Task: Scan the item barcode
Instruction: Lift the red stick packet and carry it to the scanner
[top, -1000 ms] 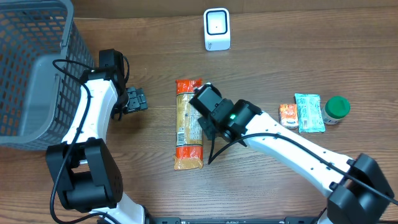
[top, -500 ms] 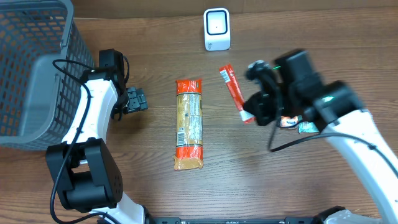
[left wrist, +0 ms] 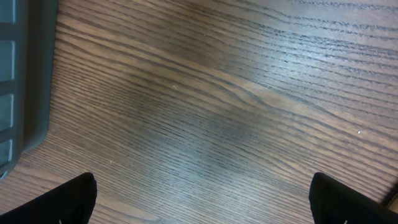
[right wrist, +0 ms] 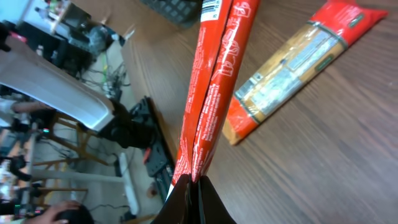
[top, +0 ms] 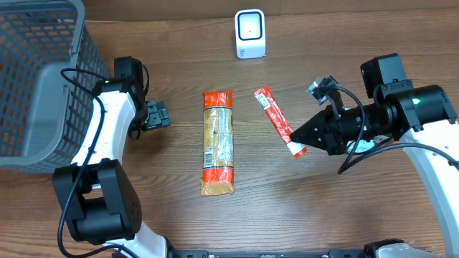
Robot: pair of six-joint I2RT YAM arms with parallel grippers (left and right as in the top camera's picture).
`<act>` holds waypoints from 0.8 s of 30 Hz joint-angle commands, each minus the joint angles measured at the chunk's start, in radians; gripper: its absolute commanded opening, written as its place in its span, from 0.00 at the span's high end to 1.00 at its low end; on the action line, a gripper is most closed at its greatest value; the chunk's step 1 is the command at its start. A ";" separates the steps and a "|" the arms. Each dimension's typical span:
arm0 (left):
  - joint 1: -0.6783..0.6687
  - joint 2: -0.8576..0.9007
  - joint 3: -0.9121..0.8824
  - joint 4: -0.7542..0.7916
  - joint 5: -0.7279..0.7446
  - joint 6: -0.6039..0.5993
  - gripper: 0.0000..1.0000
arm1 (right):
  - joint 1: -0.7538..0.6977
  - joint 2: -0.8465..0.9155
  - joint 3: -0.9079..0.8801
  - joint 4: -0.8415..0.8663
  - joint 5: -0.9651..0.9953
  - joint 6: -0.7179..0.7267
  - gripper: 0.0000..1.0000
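Over the bench (top: 337,215), my right gripper (top: 295,140) pinches the packet (top: 271,112) by 1 end; it could slip or swing past the far-edge scanner (top: 250,33).

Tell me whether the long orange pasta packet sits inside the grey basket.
No: the pasta packet lies flat on the table, apart from the basket at the left edge.

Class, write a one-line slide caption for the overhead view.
Right fingers hold a slim red packet beside the pasta pack, white scanner beyond; left fingers open near the basket.
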 commanded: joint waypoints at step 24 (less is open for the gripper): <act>0.000 -0.021 0.004 0.001 -0.010 0.015 0.00 | 0.110 0.256 0.309 0.362 0.853 0.246 0.97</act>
